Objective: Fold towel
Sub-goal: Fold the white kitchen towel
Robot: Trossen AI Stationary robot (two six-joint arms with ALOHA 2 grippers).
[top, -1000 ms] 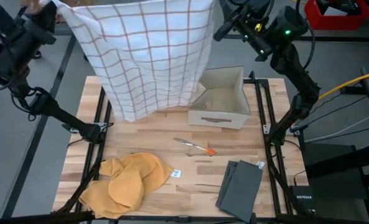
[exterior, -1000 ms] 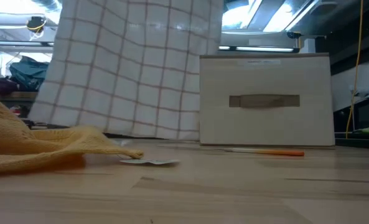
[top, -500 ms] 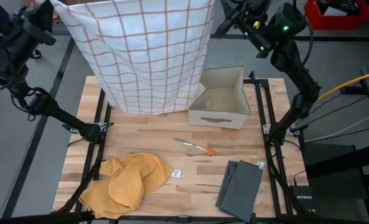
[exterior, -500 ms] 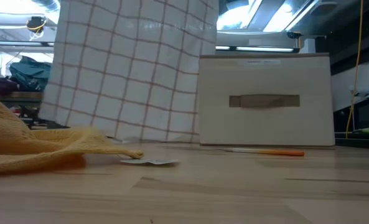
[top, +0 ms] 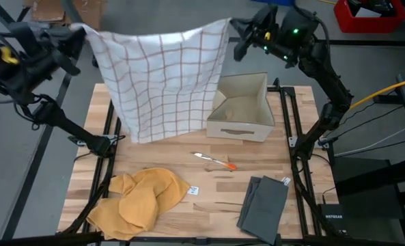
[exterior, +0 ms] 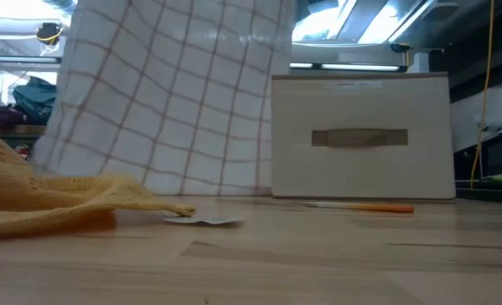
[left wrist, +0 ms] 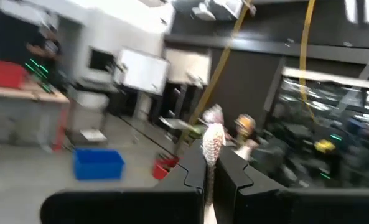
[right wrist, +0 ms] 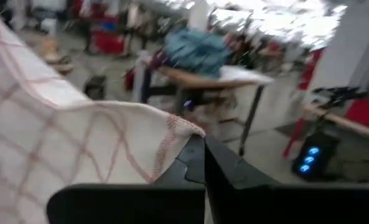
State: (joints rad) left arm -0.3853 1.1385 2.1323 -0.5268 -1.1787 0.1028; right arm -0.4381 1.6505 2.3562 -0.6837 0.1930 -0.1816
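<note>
The left gripper (top: 76, 35) is pinching one top corner of the checked towel (top: 161, 78) between fingers (left wrist: 224, 171) pressed tight together, and the right gripper (top: 238, 33) is clamping the other top corner in the same way; its wrist view is showing the hem running into the closed fingers (right wrist: 218, 168). Both are holding high above the far edge of the worktop (top: 257, 160), so the towel is hanging as a curtain between them, its lower edge reaching down near the wood just beside the open fabric box (top: 242, 109).

To do this step well, I judge the two corners should be kept level and the top edge taut while the cloth is being lowered, with the bottom hem laid onto bare wood and kept off the box.

In the low view the hem's contact with the worktop is hard to judge, since the yellow cloth (exterior: 56, 199) is masking part of it. Nearer the front an orange-tipped pen (top: 216, 161) and a folded grey cloth (top: 263, 201) are lying. The left wrist view is showing only a sliver of fabric.
</note>
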